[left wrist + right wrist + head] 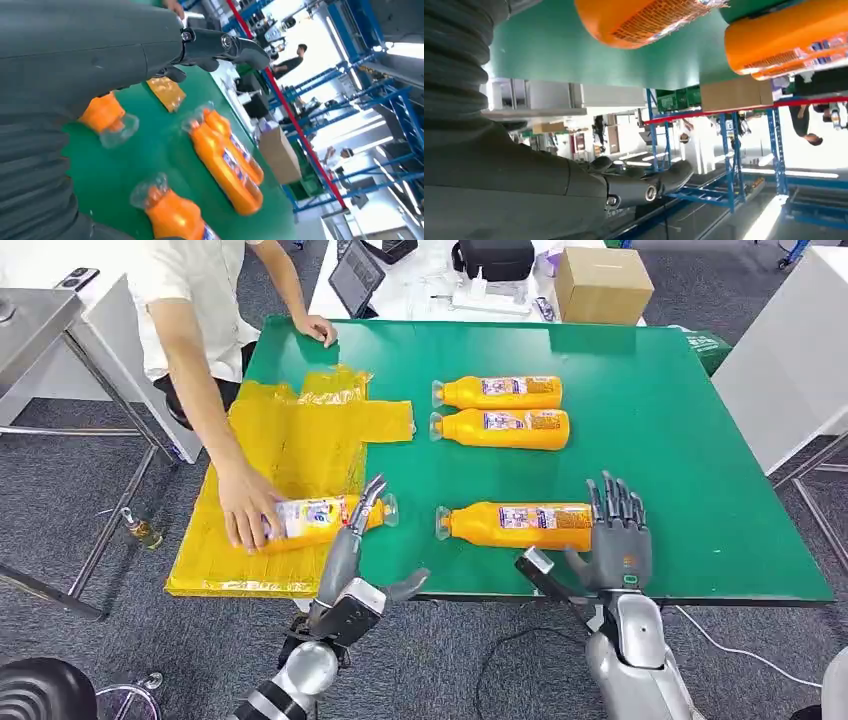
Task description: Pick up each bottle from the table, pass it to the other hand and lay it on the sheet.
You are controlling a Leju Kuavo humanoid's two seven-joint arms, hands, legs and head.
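Observation:
Four orange bottles lie on the green table (660,440). One bottle (310,519) rests on the yellow sheet (290,440) at the left, and a person's hand (243,505) presses on it. My left hand (358,545) is open beside its clear cap (107,120), fingers stretched out, holding nothing. The nearest bottle (518,525) lies off the sheet, and my right hand (615,535) stands open at its base (644,20), fingers spread upward. Two more bottles (500,392) (505,428) lie side by side farther back (230,165).
The person (195,310) stands at the table's far left corner, their other hand (320,330) on the edge. A cardboard box (602,282), a tablet (357,278) and a black bag (495,258) sit beyond the table. A white panel (790,360) stands at the right.

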